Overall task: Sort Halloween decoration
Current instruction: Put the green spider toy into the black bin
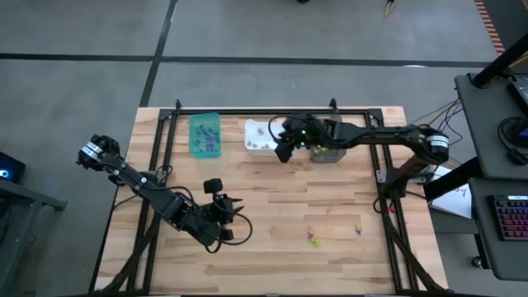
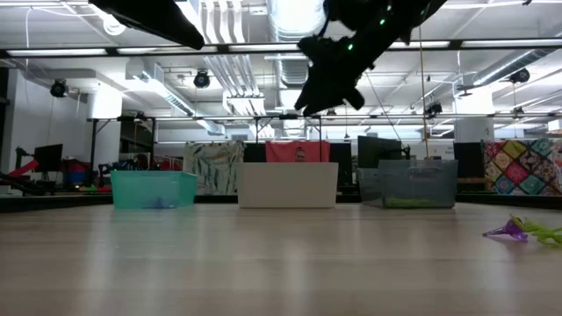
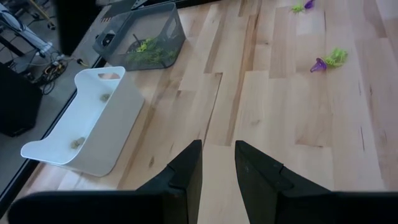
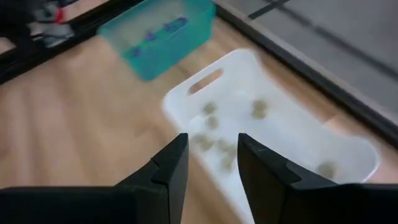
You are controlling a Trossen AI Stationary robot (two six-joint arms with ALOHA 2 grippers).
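Note:
Loose trinkets lie on the table's near right part: a lime-green and purple pair (image 1: 313, 239) (image 3: 329, 60) (image 2: 520, 232) and another small one (image 1: 358, 228) (image 3: 301, 6). Pale trinkets (image 4: 211, 118) rest on the white bin's floor (image 1: 258, 136), purple ones in the teal bin (image 1: 205, 134) (image 4: 163, 31), and green ones in the dark bin (image 3: 148, 50). My right gripper (image 1: 282, 145) (image 4: 212, 155) hovers open and empty above the white bin's near edge, high in the low view (image 2: 329, 83). My left gripper (image 1: 233, 219) (image 3: 217, 163) is open and empty over the near-left table.
The three bins stand in a row along the far edge: teal (image 2: 154, 189), white (image 2: 288, 184), dark (image 2: 408, 183). My right arm stretches over the dark bin (image 1: 328, 153). A black frame (image 1: 169, 132) borders the table. Bare wood (image 1: 330, 198) lies between the bins and the loose trinkets.

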